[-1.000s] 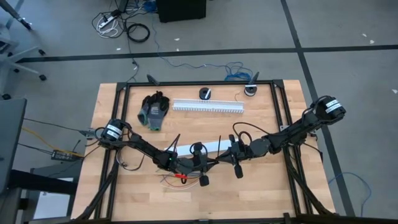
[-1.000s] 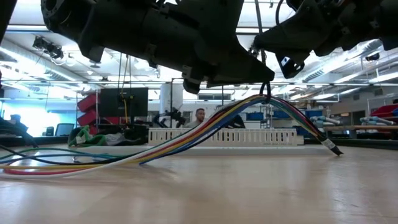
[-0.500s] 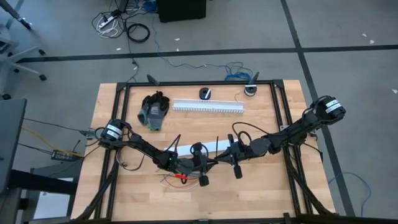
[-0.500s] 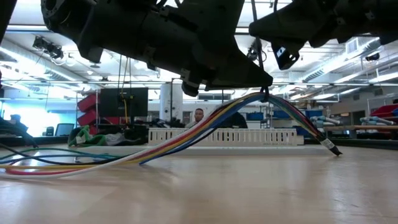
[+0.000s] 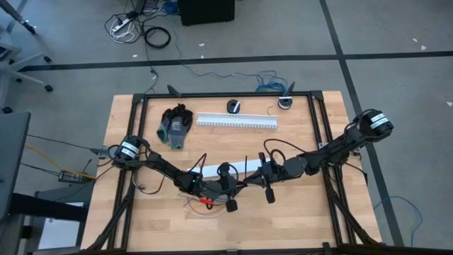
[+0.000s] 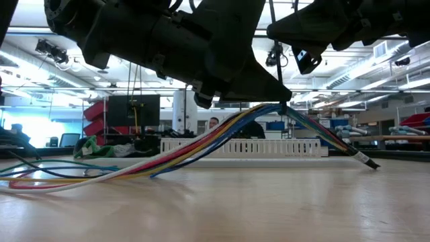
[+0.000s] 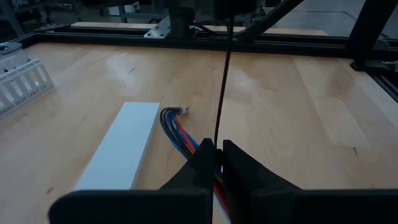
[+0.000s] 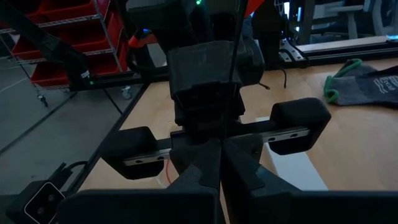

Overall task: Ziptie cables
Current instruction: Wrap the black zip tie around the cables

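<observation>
Even overhead light; wrist foregrounds dark.

From above, both arms hide most of the cables (image 5: 205, 202) on the bench (image 5: 141, 219). In the low view the cables (image 6: 201, 144) run out past the left edge, and the arms are cut off at the top. The far person (image 6: 213, 124) is mostly hidden behind the slotted duct (image 6: 242, 147).
</observation>
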Tool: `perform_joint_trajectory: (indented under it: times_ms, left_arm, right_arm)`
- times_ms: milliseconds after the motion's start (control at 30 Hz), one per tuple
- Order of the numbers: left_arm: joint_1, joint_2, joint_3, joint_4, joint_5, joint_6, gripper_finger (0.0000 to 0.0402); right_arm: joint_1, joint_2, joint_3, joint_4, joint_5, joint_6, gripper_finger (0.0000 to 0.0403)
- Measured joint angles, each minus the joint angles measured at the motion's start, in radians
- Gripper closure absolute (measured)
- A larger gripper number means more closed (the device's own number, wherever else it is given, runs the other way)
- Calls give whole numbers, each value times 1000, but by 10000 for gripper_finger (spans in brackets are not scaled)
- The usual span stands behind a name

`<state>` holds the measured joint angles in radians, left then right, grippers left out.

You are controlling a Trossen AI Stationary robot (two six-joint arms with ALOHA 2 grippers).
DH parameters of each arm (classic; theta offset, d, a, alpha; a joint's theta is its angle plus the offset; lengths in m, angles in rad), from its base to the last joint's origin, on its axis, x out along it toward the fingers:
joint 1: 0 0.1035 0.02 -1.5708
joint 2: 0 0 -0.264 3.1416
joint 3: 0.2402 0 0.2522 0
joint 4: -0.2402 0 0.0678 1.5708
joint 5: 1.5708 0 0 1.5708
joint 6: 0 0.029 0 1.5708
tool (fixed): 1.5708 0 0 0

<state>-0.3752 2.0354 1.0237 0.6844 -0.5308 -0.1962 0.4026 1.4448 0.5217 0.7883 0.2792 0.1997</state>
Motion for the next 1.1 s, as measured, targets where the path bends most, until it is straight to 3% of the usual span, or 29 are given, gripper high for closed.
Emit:
perform_joint_trajectory:
  times_ms: [1100]
  left_arm:
    - [0,1,-1,-12,-2,-24,392]
  right_arm:
    - [0,-1,0,-5,-3,0,403]
